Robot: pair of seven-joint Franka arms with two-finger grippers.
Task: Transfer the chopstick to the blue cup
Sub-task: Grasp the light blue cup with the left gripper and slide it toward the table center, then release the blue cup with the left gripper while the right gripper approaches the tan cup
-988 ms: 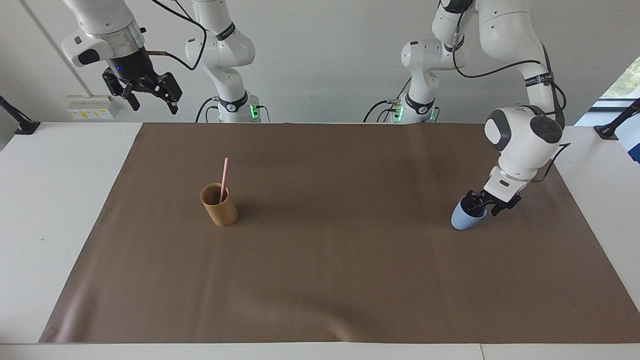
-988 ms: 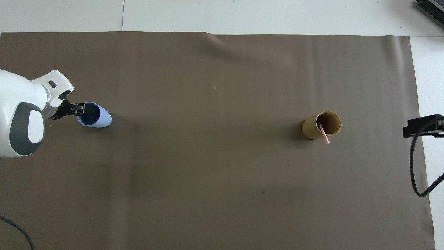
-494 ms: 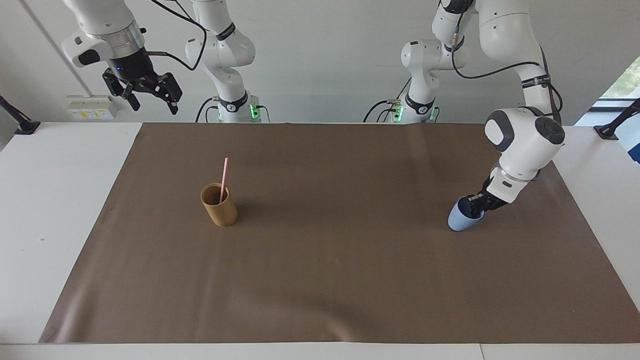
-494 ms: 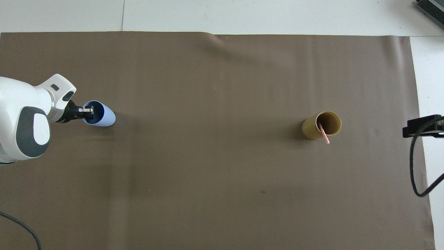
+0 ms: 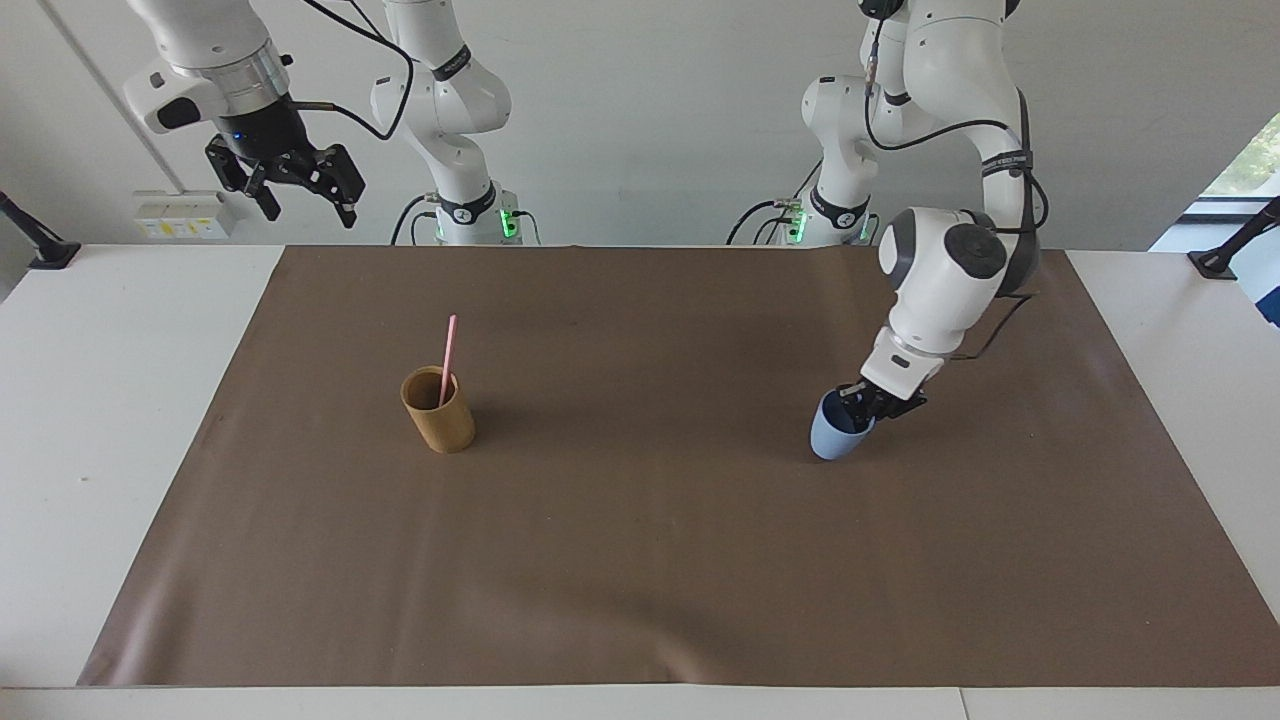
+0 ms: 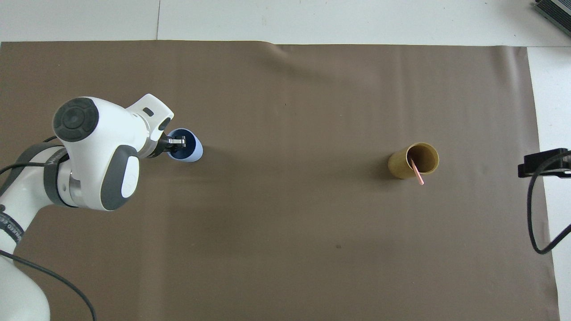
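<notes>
A: Left gripper (image 5: 860,402) is down at the blue cup (image 5: 830,435), jaws closed on its rim, 1 finger inside the mouth and 1 outside.

B: And the cup itself?

A: Tilted, mouth leaning toward the left arm's end of the bench (image 5: 130,400), its base on or just above the brown mat (image 5: 650,540); I cannot tell which. From overhead the fingertips (image 6: 177,141) sit right over the dark opening.

B: Where is the chopstick (image 5: 447,358)?

A: Standing in the tan cup (image 5: 438,410), toward the right arm's end of the mat. It leans against the cup's rim with its upper half sticking out above. Well apart from the blue cup, with bare mat between the 2 cups.

B: So nothing near the chopstick?

A: No jaws anywhere close to it. The right gripper (image 5: 300,195) waits high up over the bench edge at its own end, jaws spread wide and holding nothing.

B: 2 cups, 1 stick, 1 grip.

A: And that grip is on the cup, not the stick.
</notes>
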